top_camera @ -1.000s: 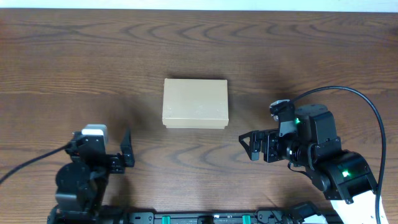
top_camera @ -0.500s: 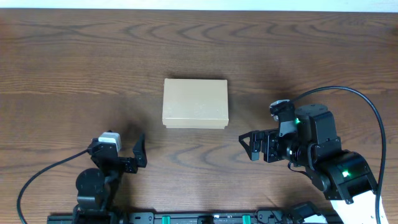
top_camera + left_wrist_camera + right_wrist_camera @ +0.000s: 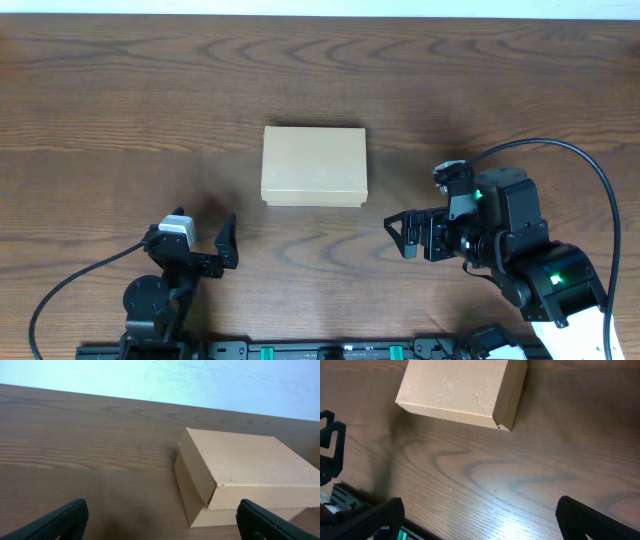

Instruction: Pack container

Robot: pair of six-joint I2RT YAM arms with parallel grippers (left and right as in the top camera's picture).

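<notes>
The container (image 3: 314,166) is a small tan cardboard box lying flat at the table's centre with its flap lid down. The left wrist view shows the container (image 3: 250,470) ahead and to the right; the right wrist view shows the container (image 3: 465,390) at the top. My left gripper (image 3: 200,245) is near the front edge, below and left of the box, open with nothing between its fingers (image 3: 161,515). My right gripper (image 3: 400,238) sits to the box's lower right, pointing left, also open and holding nothing (image 3: 479,510). Neither touches the box.
Dark wood table (image 3: 120,100) with its far edge against a pale wall (image 3: 200,380). A black rail with green lights (image 3: 320,352) runs along the front edge. Black cables loop from both arms (image 3: 590,170). The left arm's finger (image 3: 331,445) shows at the right wrist view's left edge.
My left arm has shifted to the right and a little toward the front edge, most of it in the first half second. The right arm and the box have stayed put.
</notes>
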